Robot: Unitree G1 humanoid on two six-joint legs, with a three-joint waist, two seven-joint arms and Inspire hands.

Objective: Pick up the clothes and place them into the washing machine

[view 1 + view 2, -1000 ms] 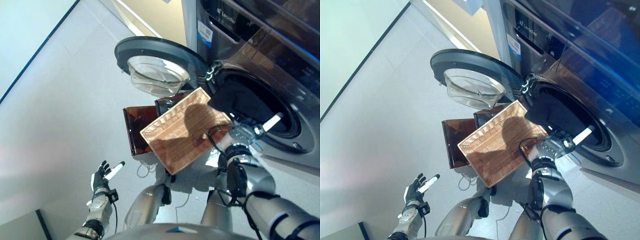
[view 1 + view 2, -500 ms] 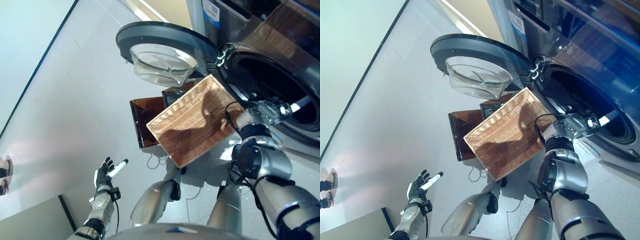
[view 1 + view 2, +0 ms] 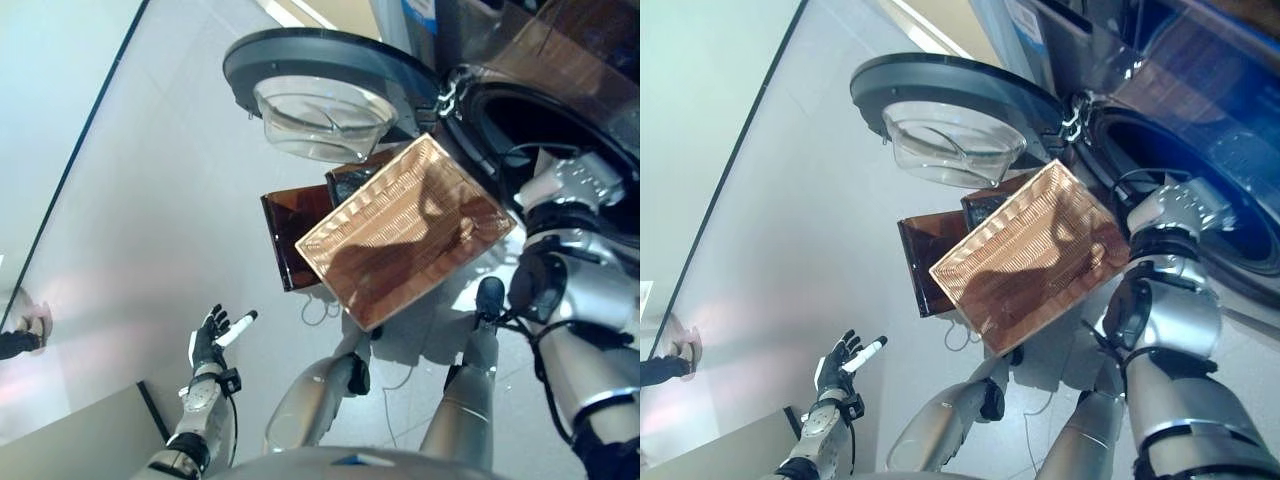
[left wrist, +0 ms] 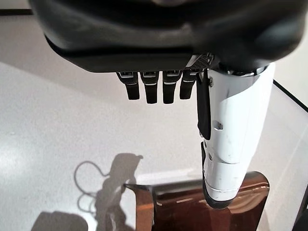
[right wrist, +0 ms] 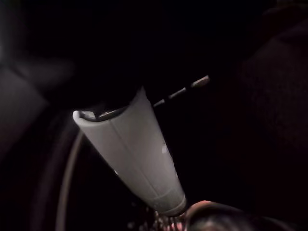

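The washing machine (image 3: 560,60) stands at the upper right with its round door (image 3: 320,85) swung open to the left. My right hand (image 3: 1200,200) reaches into the dark drum (image 3: 1240,170). Its wrist view shows only blackness and the white thumb cover (image 5: 134,154), and I cannot make out any clothes there. A brown wicker basket (image 3: 405,230) is tilted before the machine, and no clothes show in it. Low at the left, over the floor, my left hand (image 3: 212,338) is open and holds nothing.
Two glossy dark brown boxes (image 3: 290,240) stand behind the basket, below the open door. A person's shoe (image 3: 15,342) shows at the far left edge. A pale block (image 3: 70,440) fills the lower left corner. Grey floor (image 3: 150,200) spreads to the left.
My right hand has gone from the drum's rim deeper into the drum. A dark shape at the drum's mouth a second ago no longer shows. The camera has shifted; the left hand is still.
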